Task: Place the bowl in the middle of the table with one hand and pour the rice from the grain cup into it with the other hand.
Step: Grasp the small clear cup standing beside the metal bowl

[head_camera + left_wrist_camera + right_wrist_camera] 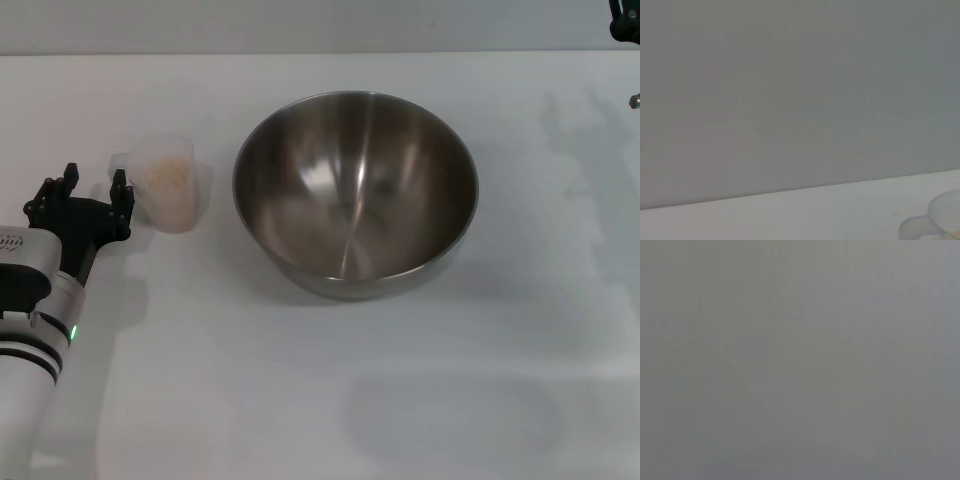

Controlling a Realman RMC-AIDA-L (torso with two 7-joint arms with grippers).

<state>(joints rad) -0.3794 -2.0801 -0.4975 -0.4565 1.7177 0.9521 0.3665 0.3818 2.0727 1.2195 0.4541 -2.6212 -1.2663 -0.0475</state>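
Note:
The steel bowl [356, 190] stands empty near the middle of the white table [320, 400]. The clear grain cup [172, 183] stands upright to its left, holding pale rice [167, 173]. Its handle points toward my left gripper [92, 186], which is open just left of the cup, not touching it. The cup's handle and rim also show in the left wrist view [932, 222]. Only a dark bit of my right arm [626, 20] shows at the far top right corner, away from the bowl. The right wrist view shows only plain grey.
The far edge of the table runs along the top of the head view, with a grey wall behind it. My left arm [30, 340] lies along the front left of the table.

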